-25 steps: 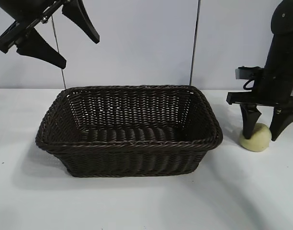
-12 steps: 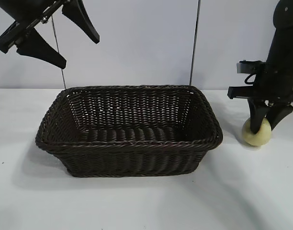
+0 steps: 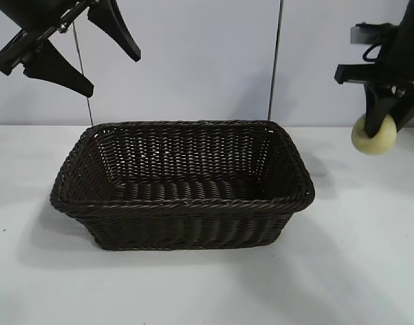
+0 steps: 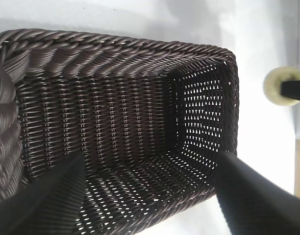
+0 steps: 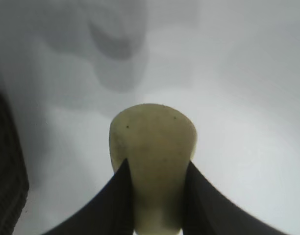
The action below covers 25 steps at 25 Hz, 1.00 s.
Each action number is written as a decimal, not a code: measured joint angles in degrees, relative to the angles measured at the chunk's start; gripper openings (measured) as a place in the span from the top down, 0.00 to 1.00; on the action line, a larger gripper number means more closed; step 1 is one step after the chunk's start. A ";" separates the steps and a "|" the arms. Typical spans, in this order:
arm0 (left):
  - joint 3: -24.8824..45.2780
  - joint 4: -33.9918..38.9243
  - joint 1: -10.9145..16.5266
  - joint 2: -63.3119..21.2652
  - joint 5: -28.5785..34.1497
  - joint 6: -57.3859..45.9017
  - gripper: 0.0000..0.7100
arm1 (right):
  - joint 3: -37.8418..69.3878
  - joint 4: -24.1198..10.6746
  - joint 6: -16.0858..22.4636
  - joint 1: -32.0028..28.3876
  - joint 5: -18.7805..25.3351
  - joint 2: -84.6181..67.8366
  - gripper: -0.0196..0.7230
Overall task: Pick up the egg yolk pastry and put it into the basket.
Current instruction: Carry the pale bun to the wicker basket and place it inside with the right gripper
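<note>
Basket: a large rectangular dark brown woven wicker basket with a braided rim and sloping sides stood on the white tabletop; it served as the landmark for every place below. In the left wrist view its open-weave interior held nothing.

Egg yolk pastry: the small pale yellow rounded bun hung in the air beyond the basket's right short side, above rim level and clear of the tabletop. The right wrist view showed its matte surface clamped from both sides.

Right gripper: the right gripper was positioned to the right of the basket and higher than its rim, pointing steeply downward. Its jaws pinched the egg yolk pastry between them, the black fingers pressing against the bun's flanks.

Left gripper: the left gripper was poised above the basket's left rear corner, well clear of the rim. Its jaws were spread wide and gripped nothing; both dark fingers framed the basket interior in the left wrist view.

Backdrop: a pale wall panel stood behind the basket.
</note>
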 joint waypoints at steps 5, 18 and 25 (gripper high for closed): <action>0.00 0.00 0.00 0.00 0.00 0.00 0.25 | 0.00 6.80 -2.16 0.00 0.61 -0.88 0.71; 0.00 0.00 0.00 0.00 0.00 0.00 0.25 | 0.00 10.36 -4.17 13.35 -2.43 -0.63 0.71; 0.00 0.00 0.00 0.00 0.00 0.00 0.25 | 0.00 10.54 -3.24 22.16 -4.82 3.39 0.71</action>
